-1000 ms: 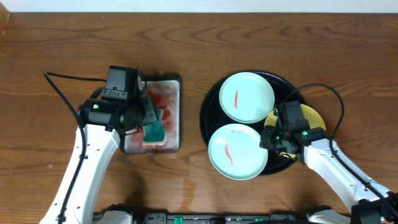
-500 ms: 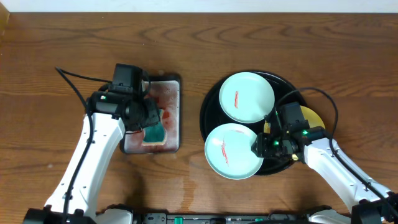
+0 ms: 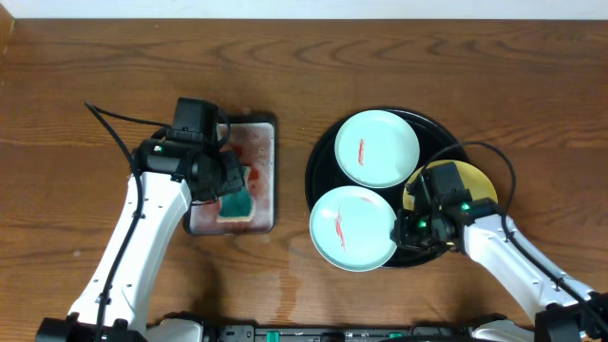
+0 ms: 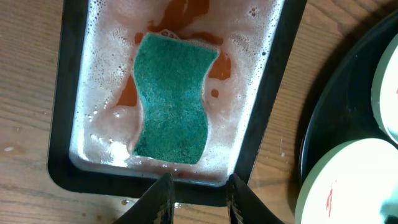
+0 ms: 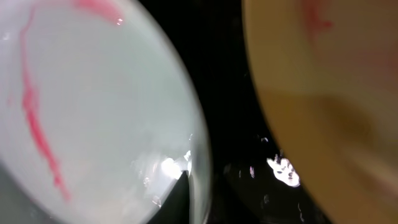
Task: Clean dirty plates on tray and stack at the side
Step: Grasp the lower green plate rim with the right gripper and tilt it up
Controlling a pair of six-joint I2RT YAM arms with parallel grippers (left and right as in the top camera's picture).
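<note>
On the front plate [image 3: 366, 237], the streak [image 3: 342, 231] runs near-to-far.

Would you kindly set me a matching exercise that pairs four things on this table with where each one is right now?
Things:
1. sponge
2. yellow plate
3. near pale blue plate
4. far pale blue plate

Places:
A. partly hidden under the right arm
B. lying in pink foamy water in the sponge tray
C. sticking out over the front rim of the black tray
D. wholly inside the black tray's rim

Pairs: 1-B, 2-A, 3-C, 4-D
</note>
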